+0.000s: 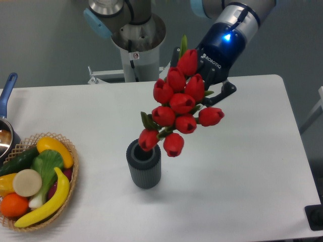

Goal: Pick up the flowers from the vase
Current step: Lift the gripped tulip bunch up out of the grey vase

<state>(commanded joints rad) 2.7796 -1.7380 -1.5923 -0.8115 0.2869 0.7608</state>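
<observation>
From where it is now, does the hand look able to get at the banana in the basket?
Probably not as things stand: the hand is shut on the flowers, above the vase. The banana lies uncovered in the basket, far left.
</observation>
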